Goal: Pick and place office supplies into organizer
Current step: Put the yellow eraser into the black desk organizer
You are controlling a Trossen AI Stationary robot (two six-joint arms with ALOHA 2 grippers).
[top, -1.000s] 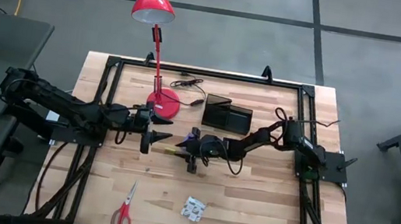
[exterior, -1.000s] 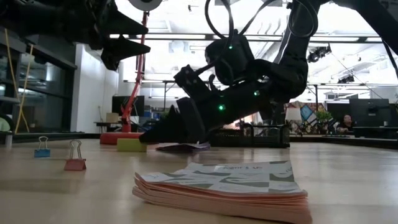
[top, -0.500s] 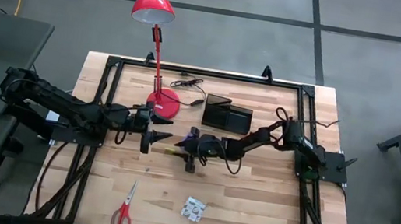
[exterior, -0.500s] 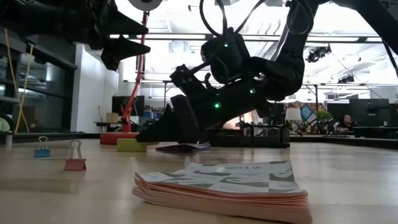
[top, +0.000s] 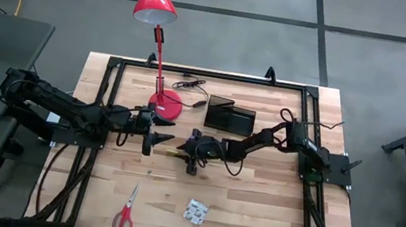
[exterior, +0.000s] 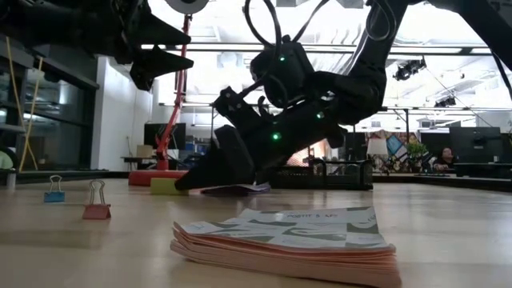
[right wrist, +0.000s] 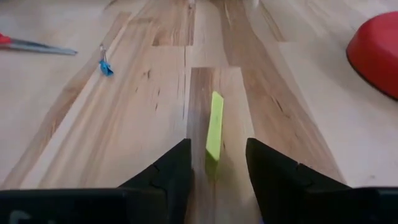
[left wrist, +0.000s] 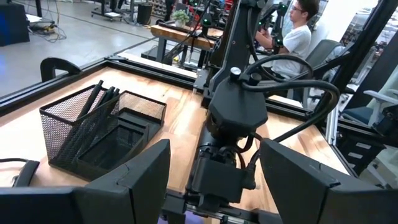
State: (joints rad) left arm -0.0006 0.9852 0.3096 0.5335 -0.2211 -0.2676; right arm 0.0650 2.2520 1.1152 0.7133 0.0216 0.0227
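A tiny yellow piece (right wrist: 214,134) stands on its edge on the table (top: 254,200); it also shows in the high view (top: 173,154) and the low view (exterior: 168,186). My right gripper (right wrist: 217,158) is open and low over the table. Its fingers stand on either side of the piece's near end, apart from it. A purple notepad (exterior: 236,190) lies under this arm. My left gripper (top: 162,132) hangs open above the table, just left of the piece. The black mesh organizer (top: 229,116) (left wrist: 99,134) holds several pens. Red-handled scissors (top: 126,210) and the patterned packet (top: 196,210) (exterior: 288,236) lie near the near edge.
The red lamp's base (top: 166,106) (right wrist: 376,53) stands just beyond the grippers, its cable behind it. Binder clips (exterior: 54,192) (exterior: 96,204) and a small blue clip (right wrist: 106,65) lie on the wood. A person sits beyond the table in the left wrist view (left wrist: 298,37).
My right gripper has moved toward the table's left edge, closing on the yellow piece, and its fingers now reach around the piece's end. The notepad and the piece have stayed put.
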